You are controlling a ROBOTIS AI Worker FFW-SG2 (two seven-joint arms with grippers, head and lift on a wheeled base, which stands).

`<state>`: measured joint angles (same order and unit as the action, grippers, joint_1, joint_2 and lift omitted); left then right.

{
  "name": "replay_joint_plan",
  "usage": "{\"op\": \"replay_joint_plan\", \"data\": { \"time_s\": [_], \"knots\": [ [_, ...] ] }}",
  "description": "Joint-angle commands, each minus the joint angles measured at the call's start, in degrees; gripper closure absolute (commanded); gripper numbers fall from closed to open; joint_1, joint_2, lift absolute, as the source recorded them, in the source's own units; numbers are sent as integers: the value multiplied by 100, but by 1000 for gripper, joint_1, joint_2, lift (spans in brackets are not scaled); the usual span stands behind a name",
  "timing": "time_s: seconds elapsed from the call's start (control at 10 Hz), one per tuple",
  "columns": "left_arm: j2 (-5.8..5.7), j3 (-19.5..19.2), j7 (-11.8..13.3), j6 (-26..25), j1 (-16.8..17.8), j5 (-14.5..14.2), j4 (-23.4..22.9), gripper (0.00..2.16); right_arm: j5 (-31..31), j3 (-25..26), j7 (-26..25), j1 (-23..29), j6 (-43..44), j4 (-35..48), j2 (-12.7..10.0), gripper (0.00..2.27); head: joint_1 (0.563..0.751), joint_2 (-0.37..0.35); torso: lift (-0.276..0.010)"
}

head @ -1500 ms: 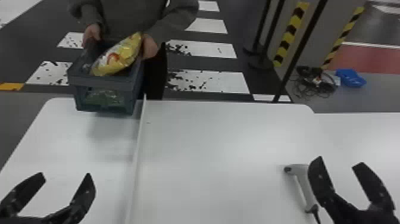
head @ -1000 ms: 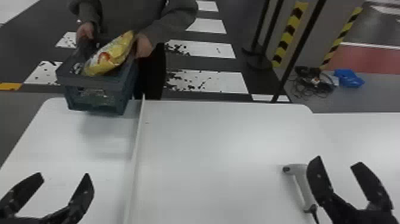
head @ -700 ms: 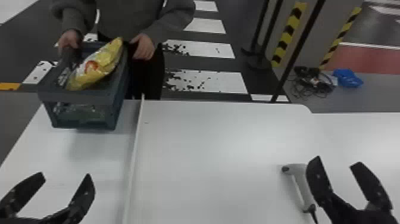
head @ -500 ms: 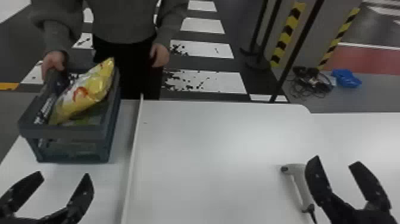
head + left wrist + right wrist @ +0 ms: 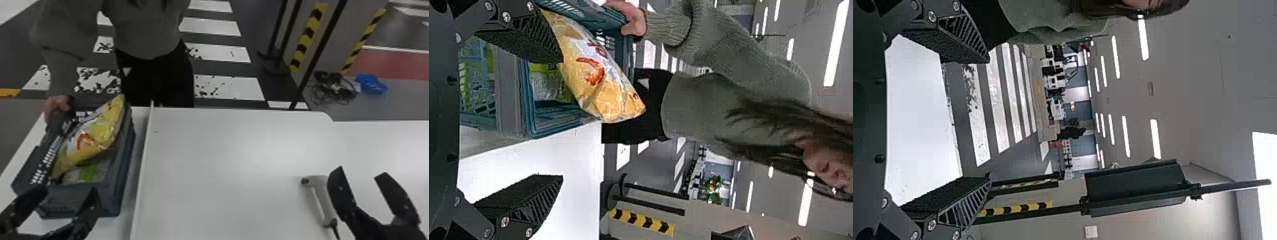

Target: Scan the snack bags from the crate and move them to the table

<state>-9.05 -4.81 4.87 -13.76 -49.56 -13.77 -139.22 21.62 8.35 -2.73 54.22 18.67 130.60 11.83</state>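
Observation:
My left gripper (image 5: 68,194) stands open at the near side of the crate (image 5: 123,178), nothing between its fingers. A yellow snack bag (image 5: 95,137) lies tilted on top inside the crate, above a green-and-clear bag (image 5: 89,173). A person's hand holds the crate's far left rim. In the left wrist view, the yellow bag (image 5: 601,75) and the crate (image 5: 511,95) are beyond the left gripper (image 5: 561,117). My right gripper (image 5: 360,172) is parked open at the right, close beside a white handheld scanner (image 5: 320,198). The right wrist view shows that gripper (image 5: 988,120) with nothing held.
A raised white strip (image 5: 143,166) runs front to back on the white table (image 5: 223,159), just right of the crate. Behind the table stand dark posts, with cables (image 5: 333,87) and a blue item (image 5: 372,83) on the floor.
The person has brought the crate with its bags from the table's far left edge toward my left gripper, and the person's other hand has left the rim. Both grippers have stayed where they were.

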Motion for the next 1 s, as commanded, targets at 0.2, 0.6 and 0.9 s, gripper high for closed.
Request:
{"op": "replay_joint_plan", "data": {
  "time_s": [0.2,0.6,0.9],
  "knots": [
    [0,-82,84,273,210,-12,211,174,-9,18,0,44,0,71,3,164,695,-146,-95],
    [-9,-214,146,-343,1229,-135,659,181,-167,-44,0,150,-35,132,-5,164,695,-110,-95],
    [-9,15,146,-483,2003,-144,1319,181,-369,-97,0,238,-176,115,-14,164,695,-89,-95]
  ]
}}
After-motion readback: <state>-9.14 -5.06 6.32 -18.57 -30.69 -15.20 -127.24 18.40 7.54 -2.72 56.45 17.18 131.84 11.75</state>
